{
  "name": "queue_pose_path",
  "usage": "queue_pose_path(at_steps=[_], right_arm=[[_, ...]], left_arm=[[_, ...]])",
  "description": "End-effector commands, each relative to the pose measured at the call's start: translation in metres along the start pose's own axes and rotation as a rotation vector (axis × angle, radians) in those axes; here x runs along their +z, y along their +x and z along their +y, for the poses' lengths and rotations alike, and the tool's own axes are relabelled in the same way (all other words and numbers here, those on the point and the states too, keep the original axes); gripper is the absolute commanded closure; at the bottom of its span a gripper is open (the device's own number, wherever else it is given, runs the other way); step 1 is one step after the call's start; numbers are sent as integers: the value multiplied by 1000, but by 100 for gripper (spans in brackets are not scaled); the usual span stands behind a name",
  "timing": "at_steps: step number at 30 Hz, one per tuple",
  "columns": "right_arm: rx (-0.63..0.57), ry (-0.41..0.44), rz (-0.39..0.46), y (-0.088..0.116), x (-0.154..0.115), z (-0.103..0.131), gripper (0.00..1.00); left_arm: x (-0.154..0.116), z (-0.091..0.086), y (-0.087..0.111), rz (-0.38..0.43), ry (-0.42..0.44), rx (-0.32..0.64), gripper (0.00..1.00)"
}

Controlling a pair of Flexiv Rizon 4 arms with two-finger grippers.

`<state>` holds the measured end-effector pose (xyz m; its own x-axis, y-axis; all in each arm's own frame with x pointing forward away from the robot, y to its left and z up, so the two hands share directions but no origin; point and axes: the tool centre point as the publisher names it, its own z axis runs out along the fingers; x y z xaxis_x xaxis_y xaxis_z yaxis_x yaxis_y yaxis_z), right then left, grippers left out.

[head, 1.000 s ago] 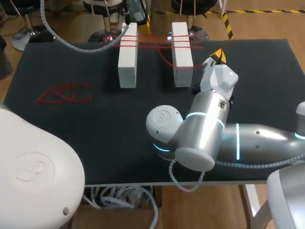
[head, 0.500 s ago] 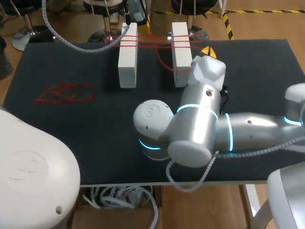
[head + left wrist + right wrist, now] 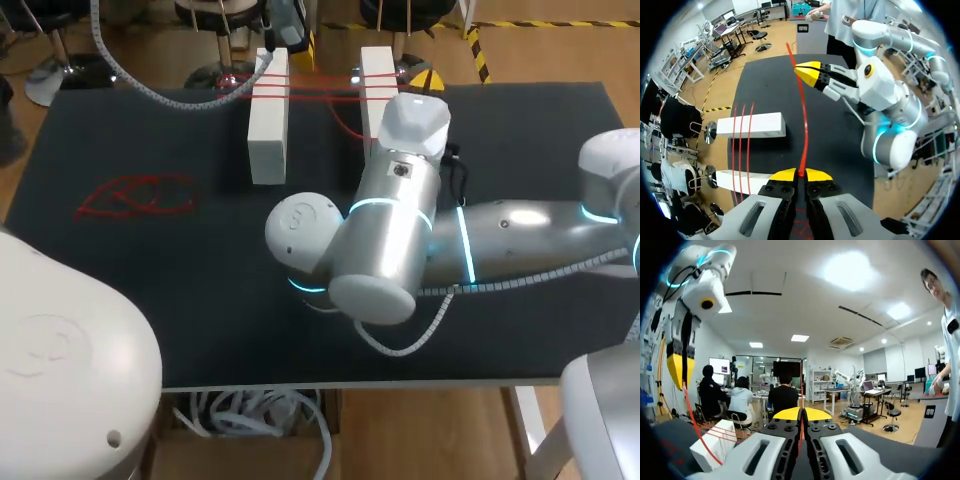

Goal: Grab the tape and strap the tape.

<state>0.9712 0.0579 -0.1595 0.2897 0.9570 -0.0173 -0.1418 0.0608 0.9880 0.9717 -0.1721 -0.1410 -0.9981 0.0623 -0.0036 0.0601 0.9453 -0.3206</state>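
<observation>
The tape [image 3: 803,130] is showing as a thin, bright red strand, running nearly straight above the dark tabletop [image 3: 200,280] from the left jaws to the right jaws. The left arm [image 3: 695,285] is holding its yellow-tipped jaws pressed together on one end of that strand. The right arm [image 3: 400,230] is coming in high over the tabletop from the right, and its jaws are pinched closed on the strand further along, with a short red tail poking out past the tips. More of the same red line is lying in several parallel passes [image 3: 320,88] across the tops of two upright white blocks, the left block [image 3: 268,130] and the right block [image 3: 378,62], at the far side of the tabletop. A loose red tangle [image 3: 135,195] is resting flat on the tabletop, well apart from the blocks, toward the left.
</observation>
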Motion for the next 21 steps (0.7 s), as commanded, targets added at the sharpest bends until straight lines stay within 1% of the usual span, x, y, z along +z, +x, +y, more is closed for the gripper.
queue_pose_path(at_steps=[1, 4, 5, 6, 21], right_arm=[[-33, 49, 3, 3, -8, 6, 100], [-13, 71, 35, 1, -15, 11, 100], [15, 95, 52, 0, -17, 12, 100], [68, 105, 71, -1, -17, 15, 100], [68, 105, 71, -1, -17, 15, 100]], left_arm=[[-1, -1, 0, 1, -5, -1, 100], [-1, -1, 0, 1, -5, -1, 100], [-1, -1, 0, 1, -5, -1, 100], [-1, -1, 0, 1, -5, -1, 100], [-1, -1, 0, 1, -5, -1, 100]])
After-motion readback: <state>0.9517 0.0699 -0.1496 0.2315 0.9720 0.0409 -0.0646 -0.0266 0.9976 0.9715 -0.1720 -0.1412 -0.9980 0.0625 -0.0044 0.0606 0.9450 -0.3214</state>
